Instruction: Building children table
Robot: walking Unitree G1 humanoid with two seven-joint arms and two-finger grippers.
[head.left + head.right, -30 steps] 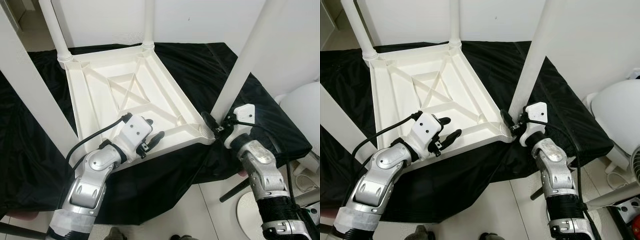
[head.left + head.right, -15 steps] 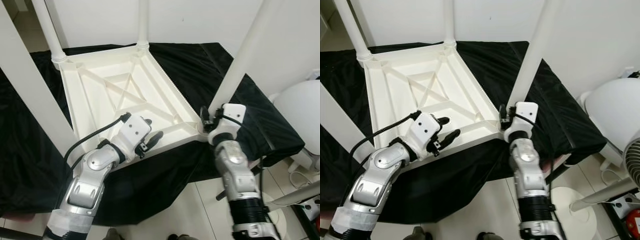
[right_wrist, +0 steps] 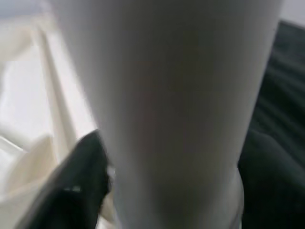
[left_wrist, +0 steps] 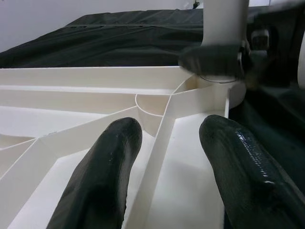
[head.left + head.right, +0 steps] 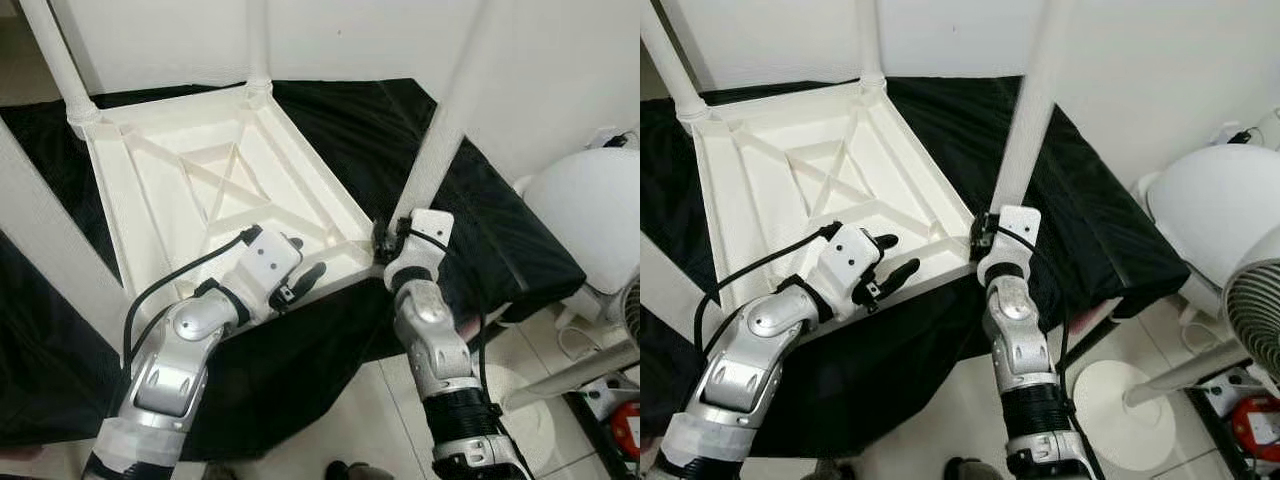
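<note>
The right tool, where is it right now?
In the left eye view the right tool is at the base of the white table leg, at the upturned tabletop's near right corner, fingers around that leg.

white wall (image 5: 180, 40), tiled floor (image 5: 350, 420), perhaps fan (image 5: 1255, 310).

Left end effector (image 4: 164, 167) spread over the white tabletop's (image 4: 57, 105) ribbed underside.

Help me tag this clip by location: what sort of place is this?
Probably a room in a home: plain white wall, pale tiled floor, a standing fan. An upturned white table lies on a black cloth.
</note>
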